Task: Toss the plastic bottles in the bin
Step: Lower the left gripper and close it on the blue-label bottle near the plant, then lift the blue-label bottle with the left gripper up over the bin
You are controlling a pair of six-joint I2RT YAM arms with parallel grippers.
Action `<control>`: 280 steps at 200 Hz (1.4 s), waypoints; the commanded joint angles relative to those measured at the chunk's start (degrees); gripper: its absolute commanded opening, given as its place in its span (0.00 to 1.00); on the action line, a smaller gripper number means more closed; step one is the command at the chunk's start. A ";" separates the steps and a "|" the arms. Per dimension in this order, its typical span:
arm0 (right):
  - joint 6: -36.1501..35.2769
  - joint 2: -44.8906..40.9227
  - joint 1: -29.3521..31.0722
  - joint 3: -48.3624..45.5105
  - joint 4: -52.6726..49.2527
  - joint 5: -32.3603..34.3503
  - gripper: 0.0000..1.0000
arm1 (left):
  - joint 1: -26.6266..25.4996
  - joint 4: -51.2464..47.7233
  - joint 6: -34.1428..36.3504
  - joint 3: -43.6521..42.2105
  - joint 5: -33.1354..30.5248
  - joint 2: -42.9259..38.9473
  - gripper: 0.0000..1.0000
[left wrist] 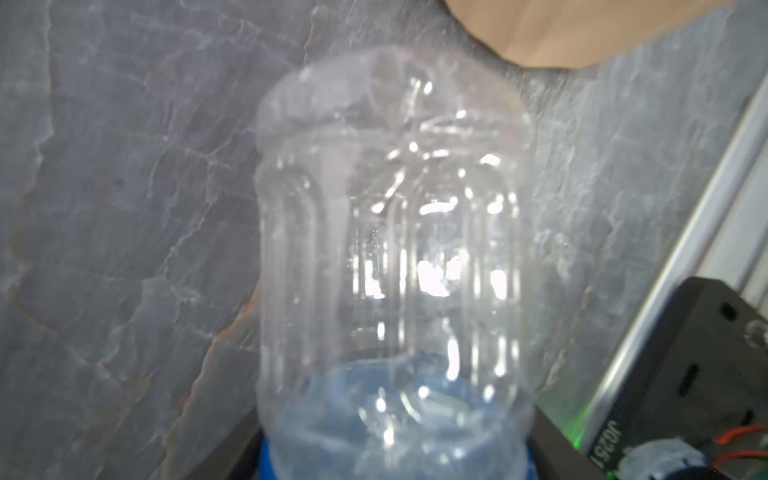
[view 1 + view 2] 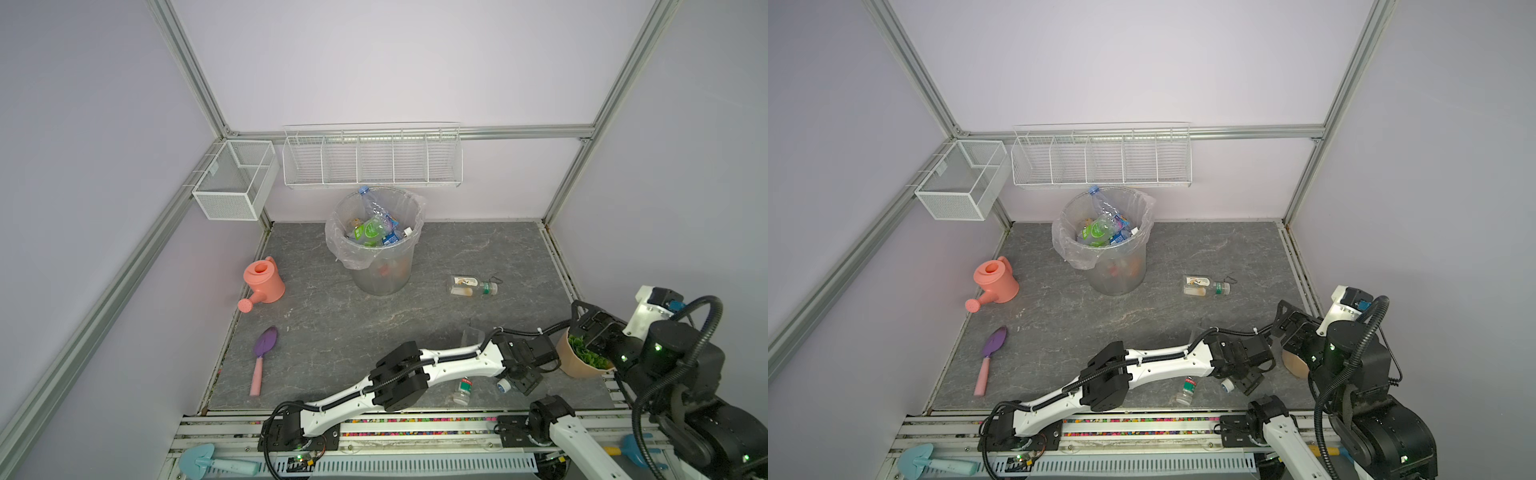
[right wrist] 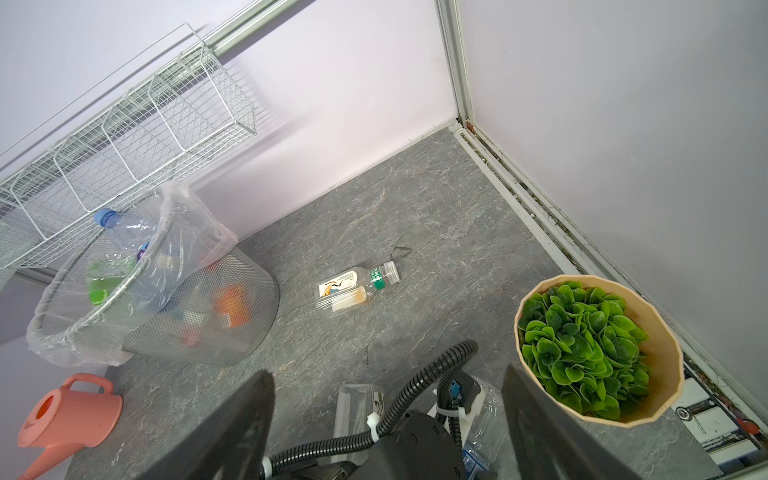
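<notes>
While the left arm lies stretched low across the near worktop [image 2: 332, 316] toward the right side, the left gripper [image 2: 521, 380] is down at a clear bottle [image 1: 390, 232] lying just beside the pot [image 2: 577, 365]. The left wrist view is filled by that bottle, blurred, with dark finger edges either side of its near end. I cannot tell whether the jaws have clamped it or only bracket it. The right gripper [image 3: 386, 372] hangs above the same corner with its fingers spread wide and nothing between them; its wrist view looks down past them onto the left arm's cable and the leafy pot. A small bottle [image 2: 462, 390] with a green label sits near the front edge, close to the left gripper. A labelled bottle [image 2: 473, 286] with a green neck band lies on its side in open worktop, between bin and right wall, well apart from both arms. The bin [image 2: 386, 278] stands at the back under the wire basket [image 2: 372, 160], bag folded over its rim, with several bottles [image 2: 372, 230] inside and a blue-capped bottle [image 2: 369, 203] poking above the rim. The can [image 2: 264, 282] and trowel [image 2: 264, 357] lie at far left.
</notes>
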 commanded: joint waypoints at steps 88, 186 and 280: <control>0.67 -1.10 -0.25 -1.34 -0.04 0.44 0.88 | 2.91 -2.85 -0.13 -2.57 -6.89 -8.74 0.28; 0.40 -2.27 -0.18 -3.92 0.39 -0.06 0.88 | 7.09 -1.87 3.11 -8.88 -16.44 -24.81 0.22; 1.30 1.73 -0.19 -16.63 6.59 -11.00 0.88 | 17.20 6.12 3.31 -25.73 -17.73 -47.31 0.20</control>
